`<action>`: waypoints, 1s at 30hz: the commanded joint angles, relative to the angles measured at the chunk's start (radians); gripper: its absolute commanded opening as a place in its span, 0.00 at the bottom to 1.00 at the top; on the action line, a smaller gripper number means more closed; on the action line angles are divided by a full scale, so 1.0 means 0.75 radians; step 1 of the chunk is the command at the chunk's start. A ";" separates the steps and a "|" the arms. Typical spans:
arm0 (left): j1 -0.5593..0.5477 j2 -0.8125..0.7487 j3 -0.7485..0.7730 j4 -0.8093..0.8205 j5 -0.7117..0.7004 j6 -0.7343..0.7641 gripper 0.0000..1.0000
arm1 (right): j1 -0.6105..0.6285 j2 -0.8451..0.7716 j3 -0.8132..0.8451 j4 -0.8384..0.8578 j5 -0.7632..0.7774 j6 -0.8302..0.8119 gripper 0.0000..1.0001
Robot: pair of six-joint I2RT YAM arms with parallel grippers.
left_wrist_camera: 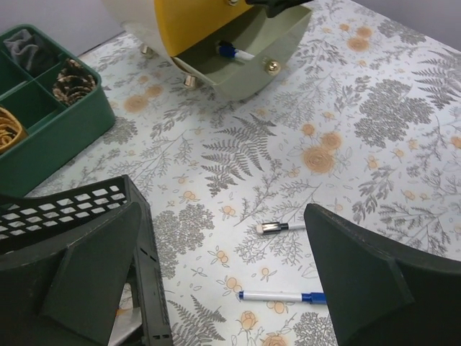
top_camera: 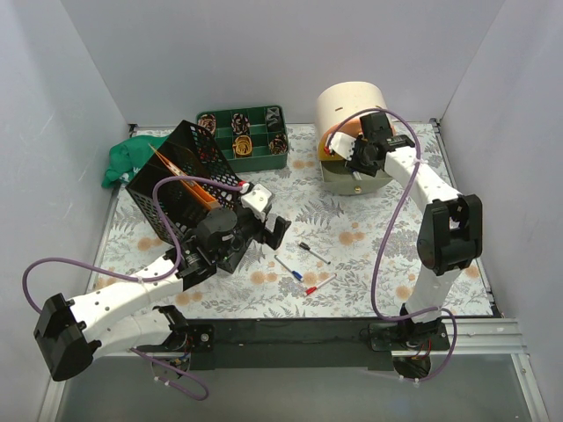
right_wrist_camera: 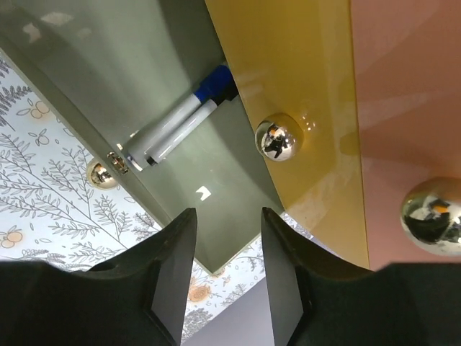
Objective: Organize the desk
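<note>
The desk [top_camera: 378, 229] has a pale floral top. Three pens lie on it near the middle: black-capped [top_camera: 314, 253], blue-capped [top_camera: 288, 268] and red-capped [top_camera: 320, 283]. My left gripper [top_camera: 268, 217] is open and empty, just left of the pens. In the left wrist view it [left_wrist_camera: 223, 281] hovers over the blue-capped pen [left_wrist_camera: 281, 296] and the black-capped pen [left_wrist_camera: 277, 228]. My right gripper [top_camera: 354, 161] is open and empty over the pulled-out green drawer [right_wrist_camera: 144, 72] of the drawer unit [top_camera: 352, 132]. A blue-capped and a black-capped marker lie in that drawer, beyond the gripper [right_wrist_camera: 227, 267].
A black wire-mesh rack [top_camera: 180, 189] stands at my left gripper's side, its edge beside the left finger [left_wrist_camera: 144, 238]. A green compartment tray [top_camera: 242, 132] with rolled-up belts sits at the back. A green cloth [top_camera: 127, 158] lies far left. Yellow [right_wrist_camera: 288, 86] and pink [right_wrist_camera: 410, 108] drawers sit above the green one.
</note>
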 commanded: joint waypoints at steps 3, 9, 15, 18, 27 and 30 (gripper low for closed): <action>0.008 -0.018 -0.003 -0.029 0.309 0.057 0.98 | -0.007 -0.153 -0.013 -0.014 -0.200 0.160 0.50; 0.008 -0.037 -0.109 -0.046 0.824 0.307 0.98 | -0.011 -0.484 -0.328 0.031 -0.705 0.385 0.50; 0.008 -0.053 -0.254 -0.094 1.039 0.665 0.98 | -0.027 -0.666 -0.646 0.141 -1.096 0.518 0.71; 0.008 0.016 -0.224 -0.221 1.060 0.814 0.98 | -0.044 -0.689 -0.656 0.090 -1.193 0.474 0.98; 0.008 0.388 0.076 -0.567 0.946 1.047 0.93 | -0.066 -1.038 -0.819 0.278 -1.110 0.510 0.98; 0.008 0.550 0.228 -0.704 0.888 1.109 0.85 | -0.097 -1.112 -0.930 0.420 -1.152 0.639 0.98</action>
